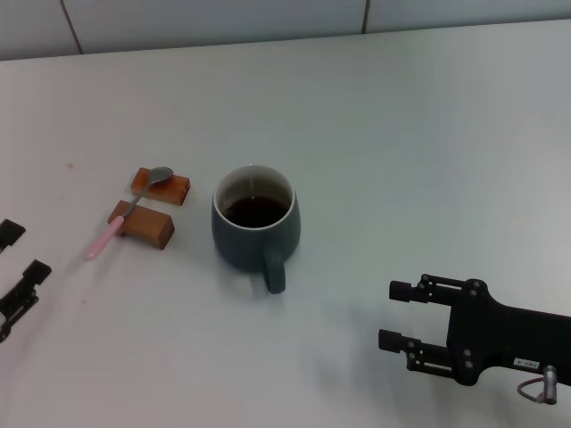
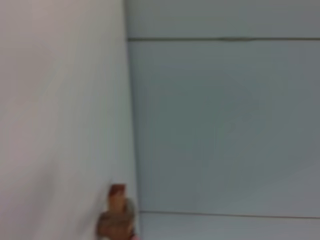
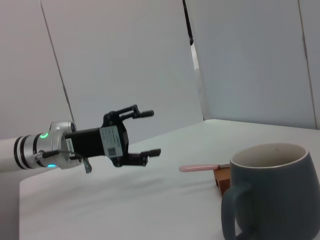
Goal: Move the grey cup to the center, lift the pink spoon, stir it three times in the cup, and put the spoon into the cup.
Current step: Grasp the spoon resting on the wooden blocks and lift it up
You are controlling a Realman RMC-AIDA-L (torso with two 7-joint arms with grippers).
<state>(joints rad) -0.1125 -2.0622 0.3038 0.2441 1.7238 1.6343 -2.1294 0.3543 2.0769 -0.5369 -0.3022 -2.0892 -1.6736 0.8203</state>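
- Right now the grey cup point(image 1: 254, 225) stands upright near the middle of the bench point(image 1: 428, 134), handle toward you, with dark liquid inside; judge the first step as done or nearly so.
- The pink spoon point(image 1: 127, 214) lies just left of the cup, bridged across two wooden blocks point(image 1: 152, 207), bowl on the far block and pink handle sticking out past the near one toward your left side.
- Your left pincer point(image 1: 20, 267) hangs at the left edge, jaws apart and empty; the right pincer point(image 1: 400, 315) sits low at the right, also apart and empty, well clear of the cup.
- Watch the handle end: pressing down on it could tip the spoon off the blocks or push the blocks along.
- A slim handle may slip or twist in the jaws as you lift.
- Stirring too wide could knock the cup wall and slop liquid, or drag the cup off centre.
- Writing: the left pincer carries a white label with what looks like a square code in the right wrist view; its text is too small to read.
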